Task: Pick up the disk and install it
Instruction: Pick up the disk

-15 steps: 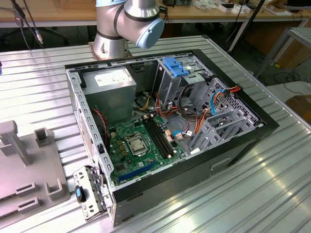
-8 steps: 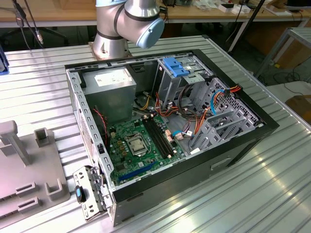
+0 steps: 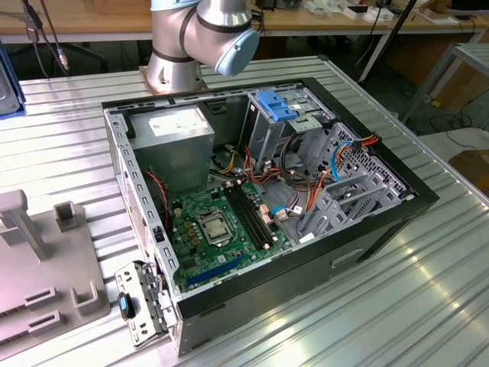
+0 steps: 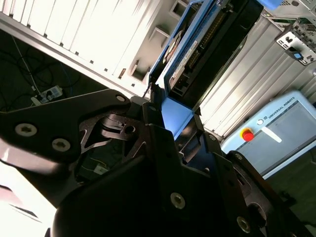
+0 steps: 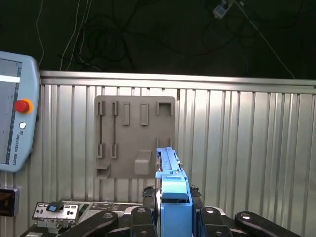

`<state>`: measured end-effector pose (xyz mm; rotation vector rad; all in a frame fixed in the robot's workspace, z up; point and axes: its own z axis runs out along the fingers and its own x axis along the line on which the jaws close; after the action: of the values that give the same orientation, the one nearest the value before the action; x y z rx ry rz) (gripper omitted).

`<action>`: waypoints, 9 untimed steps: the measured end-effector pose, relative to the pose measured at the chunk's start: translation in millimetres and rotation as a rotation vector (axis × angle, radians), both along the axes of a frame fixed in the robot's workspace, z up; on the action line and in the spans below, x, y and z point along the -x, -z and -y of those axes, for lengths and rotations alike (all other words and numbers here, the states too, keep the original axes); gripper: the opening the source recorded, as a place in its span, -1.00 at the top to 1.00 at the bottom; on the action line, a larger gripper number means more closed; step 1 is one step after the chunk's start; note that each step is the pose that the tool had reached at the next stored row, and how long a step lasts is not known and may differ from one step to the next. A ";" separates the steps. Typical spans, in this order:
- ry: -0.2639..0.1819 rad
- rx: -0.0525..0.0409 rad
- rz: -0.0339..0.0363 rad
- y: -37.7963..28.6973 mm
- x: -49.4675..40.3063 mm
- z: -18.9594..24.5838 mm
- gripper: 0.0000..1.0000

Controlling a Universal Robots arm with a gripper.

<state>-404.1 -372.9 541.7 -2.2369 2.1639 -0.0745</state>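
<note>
The disk [image 4: 210, 42] is a dark flat drive with bright blue rails, held up in the air above the ribbed metal table. In the first wrist view I see the disk [image 5: 170, 170] edge-on, rising between the black fingers. My gripper [image 4: 173, 118] is shut on the disk's lower end, and the same grip by the gripper [image 5: 175, 217] appears in the first wrist view. The arm's base [image 3: 191, 38] stands behind the open computer case [image 3: 382, 222] in the exterior view.
Inside the case are a green motherboard [image 3: 221, 222], a power supply [image 3: 172, 130] and a drive cage topped by a pale blue bracket [image 3: 276, 105]. A grey fixture plate [image 5: 136, 136] lies on the table, at the exterior view's left. A teach pendant [image 5: 15, 113] lies nearby.
</note>
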 end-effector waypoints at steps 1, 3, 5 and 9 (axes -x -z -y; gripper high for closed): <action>0.000 0.0000 0.0000 0.0 -1.0 0.0 0.26; 0.000 0.0000 0.0000 0.0 -4.7 0.1 0.26; 0.000 0.0000 0.0000 0.0 -8.4 0.2 0.26; 0.000 0.0000 0.0001 0.0 -18.6 0.5 0.26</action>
<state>-385.5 -373.4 541.7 -2.2368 2.1639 -0.0745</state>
